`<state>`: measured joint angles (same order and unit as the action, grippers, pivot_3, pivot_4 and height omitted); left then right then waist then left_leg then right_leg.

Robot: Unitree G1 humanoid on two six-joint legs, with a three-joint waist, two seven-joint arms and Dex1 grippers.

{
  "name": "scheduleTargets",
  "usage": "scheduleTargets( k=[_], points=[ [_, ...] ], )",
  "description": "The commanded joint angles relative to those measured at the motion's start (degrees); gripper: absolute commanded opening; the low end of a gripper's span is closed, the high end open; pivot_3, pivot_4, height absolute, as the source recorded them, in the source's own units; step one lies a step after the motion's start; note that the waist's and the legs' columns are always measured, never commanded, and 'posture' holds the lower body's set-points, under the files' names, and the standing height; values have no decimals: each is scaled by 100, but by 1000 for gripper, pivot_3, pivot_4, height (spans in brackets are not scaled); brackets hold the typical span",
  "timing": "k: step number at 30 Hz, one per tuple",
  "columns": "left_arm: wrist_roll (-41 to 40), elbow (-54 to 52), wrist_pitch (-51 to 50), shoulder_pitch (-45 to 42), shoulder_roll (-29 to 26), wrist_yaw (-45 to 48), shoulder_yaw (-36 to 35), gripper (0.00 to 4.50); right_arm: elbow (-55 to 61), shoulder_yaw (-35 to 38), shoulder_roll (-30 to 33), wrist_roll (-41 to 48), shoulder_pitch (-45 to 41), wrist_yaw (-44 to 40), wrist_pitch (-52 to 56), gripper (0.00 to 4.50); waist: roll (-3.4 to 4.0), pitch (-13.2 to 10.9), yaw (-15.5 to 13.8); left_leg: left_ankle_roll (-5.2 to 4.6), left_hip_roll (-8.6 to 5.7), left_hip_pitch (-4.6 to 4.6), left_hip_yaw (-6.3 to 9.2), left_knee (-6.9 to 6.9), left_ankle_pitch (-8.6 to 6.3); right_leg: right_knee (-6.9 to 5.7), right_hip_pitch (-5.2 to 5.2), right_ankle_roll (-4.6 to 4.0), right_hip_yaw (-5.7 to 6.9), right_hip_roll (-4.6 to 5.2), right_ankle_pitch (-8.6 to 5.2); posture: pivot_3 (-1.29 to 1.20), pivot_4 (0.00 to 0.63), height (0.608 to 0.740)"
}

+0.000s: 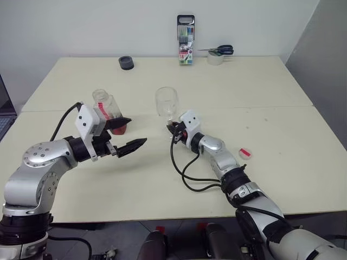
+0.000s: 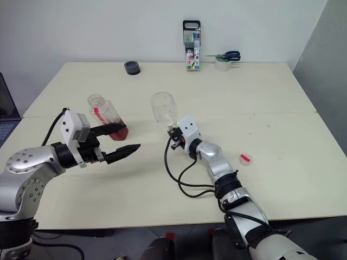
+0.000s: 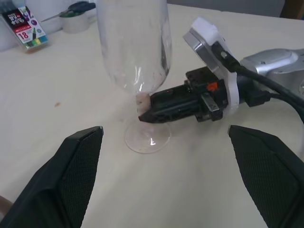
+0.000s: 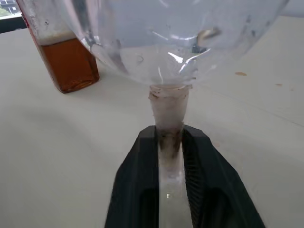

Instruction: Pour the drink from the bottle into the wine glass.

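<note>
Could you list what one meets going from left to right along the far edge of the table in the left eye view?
Black round lid → marker-pen case → tape roll with scissors lying on top.

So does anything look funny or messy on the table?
There are a few small brownish spots on the table, but nothing is knocked over. The bottle stands open, and its cap lies by itself far off beside the right arm. The wine glass stands upright and empty, with the right gripper closed on its stem.
</note>
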<state>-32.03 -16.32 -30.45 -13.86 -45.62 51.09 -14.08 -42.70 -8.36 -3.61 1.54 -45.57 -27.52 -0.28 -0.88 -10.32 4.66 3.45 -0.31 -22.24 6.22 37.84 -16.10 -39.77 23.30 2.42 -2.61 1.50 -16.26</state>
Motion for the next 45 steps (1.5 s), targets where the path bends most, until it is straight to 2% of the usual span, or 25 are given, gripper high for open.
scheduleTargets(
  k=[1,8,15,25,29,32,39,45],
  points=[
    [-150,-243,-36,-104,-22,-57,-113,4500,139,46,-11,53,23,-47,30,2096,0,0,4,0,0,0,-1,0,0,0,0,0,-1,0,0,0,150,740],
    [-188,-299,-121,-249,1,-210,-56,4500,214,57,18,57,50,-95,80,4478,0,0,10,0,0,0,-2,-1,0,2,1,0,-2,0,0,0,150,740],
    [-194,-411,-188,-294,60,-362,-82,4500,521,28,92,68,266,-208,224,4478,0,0,9,1,0,-1,-2,-2,0,3,1,0,-3,0,0,0,150,740],
    [-258,-435,-155,-273,177,-602,-156,4500,1766,-253,531,-15,975,-433,754,4478,0,-1,6,0,0,-1,-2,-2,0,5,1,0,-3,0,0,0,150,740],
    [-258,-447,-144,-243,241,-662,-153,4500,2518,-388,855,-14,1358,-641,1184,4478,-1,-1,1,0,0,-3,-2,-2,0,7,1,0,-2,0,0,0,150,740],
    [-78,-482,26,44,315,-729,-102,4500,3527,-706,1349,17,1792,-1185,1546,4478,0,-1,-8,0,0,-6,-1,-2,-1,15,-1,0,-2,1,0,0,150,740],
    [677,-343,724,999,931,-1338,1,4500,5476,-727,2440,512,2384,-2033,2396,4478,0,-1,-48,0,2,-14,-1,0,-1,35,-3,1,1,6,0,0,150,740],
    [1347,-91,1375,1619,1549,-2033,-16,4500,6336,-338,2838,1035,2483,-2097,2799,4478,-3,0,-151,-1,1,-14,-1,1,-1,45,-9,1,4,8,0,0,150,740]
  ],
)
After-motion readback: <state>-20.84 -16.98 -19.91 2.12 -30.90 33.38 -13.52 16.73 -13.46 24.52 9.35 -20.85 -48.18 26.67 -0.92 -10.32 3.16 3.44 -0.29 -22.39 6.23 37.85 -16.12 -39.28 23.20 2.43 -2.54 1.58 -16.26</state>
